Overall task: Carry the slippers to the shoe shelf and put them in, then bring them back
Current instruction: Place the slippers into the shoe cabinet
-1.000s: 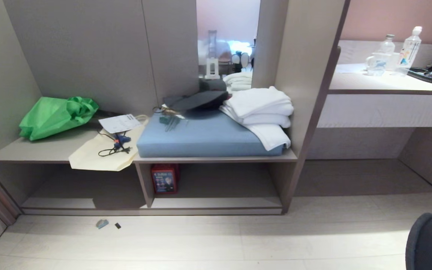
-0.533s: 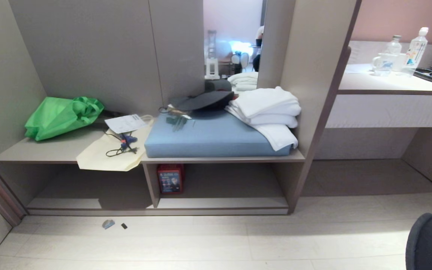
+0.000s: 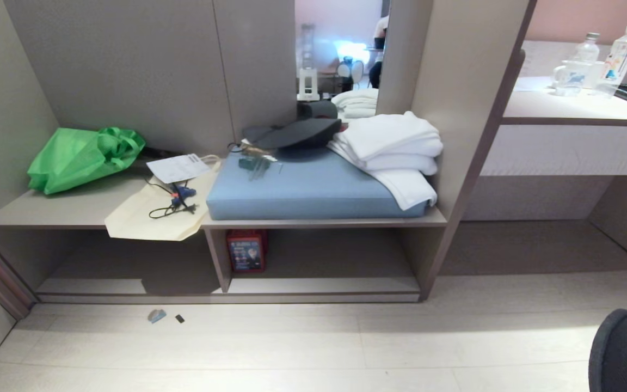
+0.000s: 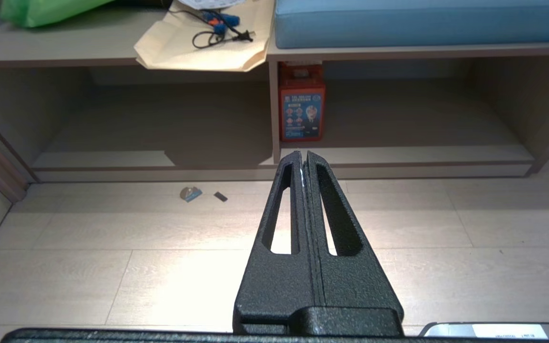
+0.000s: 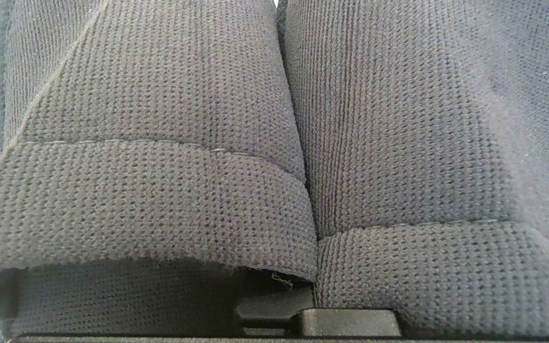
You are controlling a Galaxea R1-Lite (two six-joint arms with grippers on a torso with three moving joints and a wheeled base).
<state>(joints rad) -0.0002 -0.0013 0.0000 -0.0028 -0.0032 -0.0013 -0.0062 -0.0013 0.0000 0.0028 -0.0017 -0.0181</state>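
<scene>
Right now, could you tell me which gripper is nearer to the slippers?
Right. The slippers drape directly over the right gripper; the left gripper, jaws shut, hangs over the floor facing the shoe shelf.

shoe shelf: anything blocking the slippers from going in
Only a red box stands in the shoe shelf, in its right bay against the divider. Nothing else visible blocks either bay.

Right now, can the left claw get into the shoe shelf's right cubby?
Probably yes. The left claw is shut and empty, pointing at the shoe shelf over bare floor. Only a red box stands by the divider; the rest of that cubby looks free, though the claw is not yet close.
</scene>
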